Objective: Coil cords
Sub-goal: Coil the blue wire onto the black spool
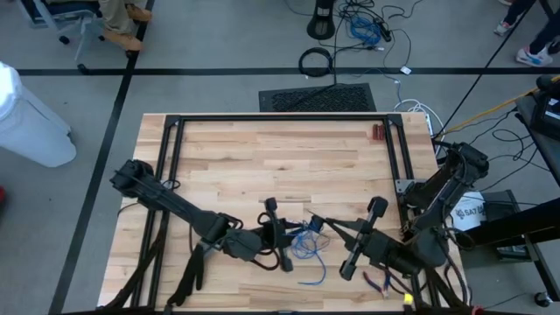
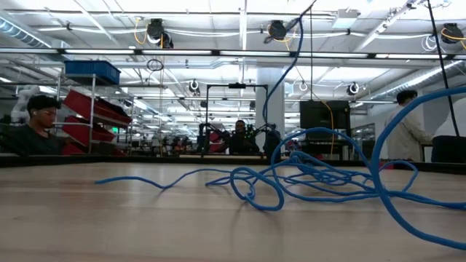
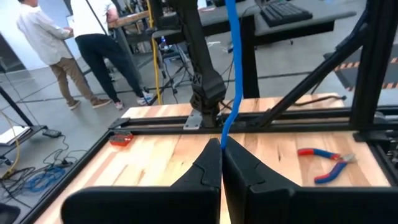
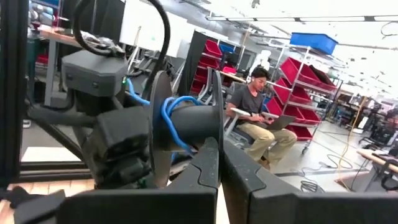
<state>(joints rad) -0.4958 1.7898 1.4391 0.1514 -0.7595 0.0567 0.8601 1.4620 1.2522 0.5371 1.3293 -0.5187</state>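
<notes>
Because the cord must be fed under tension, the left gripper has its fingers pressed together on it, pinching the blue strand, which rises straight up from the fingertips in the left wrist view. Seen from above, this gripper sits low in the frame, just left of centre, beside a loose blue tangle lying on the desk. From desk height that tangle sprawls across the middle and right of the frame, so most of the winding seems yet to come. Just right of centre in the high view, the right gripper has its fingers closed too; its wrist view shows them pointing at a dark spool already carrying a few blue turns, though whether they touch the spool I cannot tell. Holding it there probably steadies the reel. Farther off, red-handled pliers lie unused on the wood, and beyond the desk people stand on the floor.
</notes>
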